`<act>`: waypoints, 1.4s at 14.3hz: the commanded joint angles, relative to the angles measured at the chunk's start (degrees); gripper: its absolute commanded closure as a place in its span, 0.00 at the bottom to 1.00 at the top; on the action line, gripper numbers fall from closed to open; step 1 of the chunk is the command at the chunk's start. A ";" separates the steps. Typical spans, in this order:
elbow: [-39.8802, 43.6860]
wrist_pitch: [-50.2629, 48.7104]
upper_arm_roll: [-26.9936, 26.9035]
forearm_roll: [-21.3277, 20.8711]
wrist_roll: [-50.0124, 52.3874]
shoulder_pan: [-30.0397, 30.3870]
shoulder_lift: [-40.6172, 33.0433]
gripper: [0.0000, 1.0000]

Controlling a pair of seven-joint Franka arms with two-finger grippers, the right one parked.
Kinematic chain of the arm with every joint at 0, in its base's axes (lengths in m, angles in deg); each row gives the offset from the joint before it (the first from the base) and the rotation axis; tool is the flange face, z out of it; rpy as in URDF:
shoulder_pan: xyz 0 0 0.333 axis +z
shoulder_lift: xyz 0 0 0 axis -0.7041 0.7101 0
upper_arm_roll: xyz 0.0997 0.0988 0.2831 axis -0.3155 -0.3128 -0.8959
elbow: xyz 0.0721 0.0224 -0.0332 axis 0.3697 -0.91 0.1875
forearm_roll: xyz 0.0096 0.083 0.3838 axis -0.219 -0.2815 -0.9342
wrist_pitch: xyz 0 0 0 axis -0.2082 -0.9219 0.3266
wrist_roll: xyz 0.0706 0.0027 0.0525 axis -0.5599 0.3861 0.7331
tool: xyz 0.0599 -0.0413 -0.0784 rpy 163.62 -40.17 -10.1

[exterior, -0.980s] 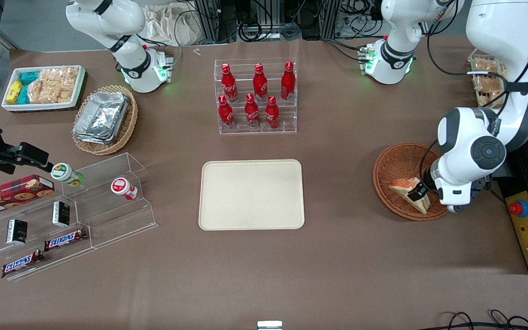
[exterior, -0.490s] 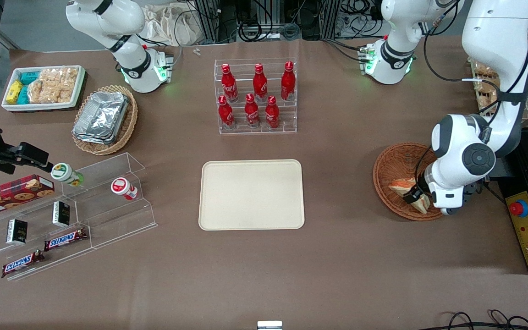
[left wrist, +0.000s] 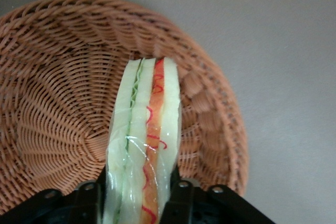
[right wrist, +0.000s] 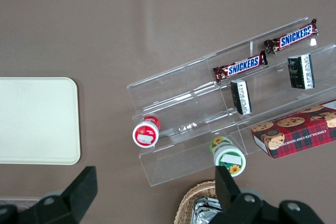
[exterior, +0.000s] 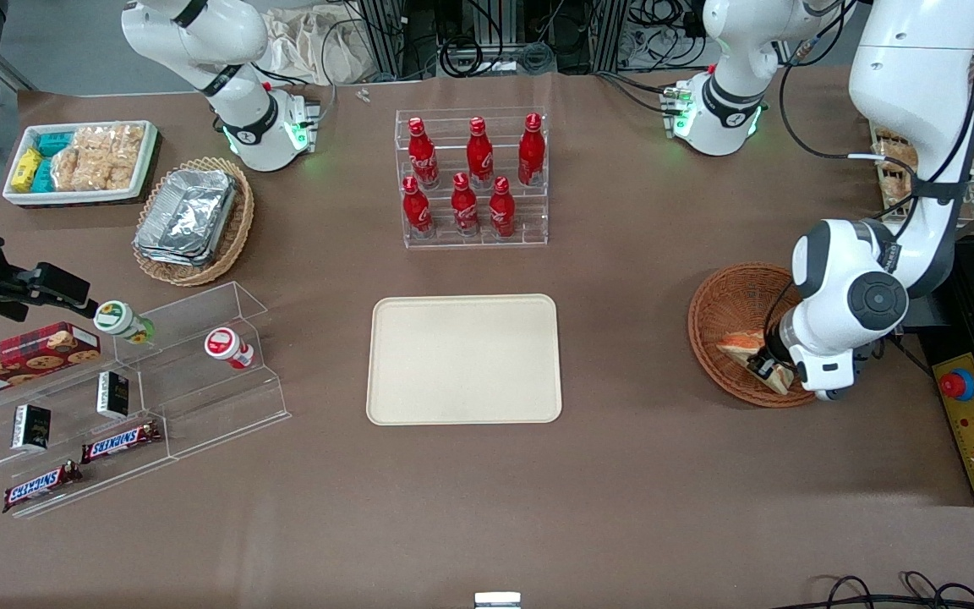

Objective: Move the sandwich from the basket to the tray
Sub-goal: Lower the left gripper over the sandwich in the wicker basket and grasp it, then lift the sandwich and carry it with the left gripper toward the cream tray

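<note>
Table [exterior: 639, 474]: brown-covered surface, bearing all items listed.

Tray [exterior: 463, 359]: cream-beige, rectangular, low-rimmed; lay bare at the middle of the table, nearer the front camera than the rack of red bottles [exterior: 473, 176]. Well apart from the basket, toward the parked arm's end from it.

Basket [exterior: 728, 309]: round, reddish-brown wicker, shallow; stood toward the working arm's end of the table. Woven wall also plain in the wrist view [left wrist: 58, 93].

Left arm's gripper [exterior: 768, 365]: positioned low inside the basket, at the part of it nearer the front camera. Fingers [left wrist: 181, 203] sat one against each broad face of the sandwich, clamped on it.

Sandwich [exterior: 745, 348]: triangular wedge, clear-wrapped, pale bread with green and orange-red layers [left wrist: 144, 145]. Stood on edge in the basket between the fingers, its tip pointing toward the rim; whether it rested on the weave or had cleared it could not be told.

Handling note, as judgement: the step in hand appeared to be the lift-out. The wedge is soft, so only modest squeeze is advisable. Raise it straight up until clear of the rim before carrying it sideways toward the tray, keeping it level so the wrap does not slide through the fingers. Set it down well inside the tray's rim before release.
</note>
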 commanded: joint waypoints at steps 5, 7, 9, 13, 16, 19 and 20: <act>19.74 -25.31 1.68 -1.12 1.59 -0.42 0.14 1.00; 29.50 -36.92 2.56 -0.51 -0.77 -0.42 0.14 1.00; 38.03 -45.81 4.32 1.94 -2.80 -0.33 0.14 1.00; 42.64 -47.52 13.08 3.80 -3.60 -0.33 -1.00 1.00; 42.03 -45.51 21.18 3.45 -3.95 -0.51 1.53 1.00; 41.94 -39.02 23.22 -0.31 -4.04 -7.95 9.08 1.00; 41.85 -36.82 23.22 -1.98 -4.04 -9.63 11.89 1.00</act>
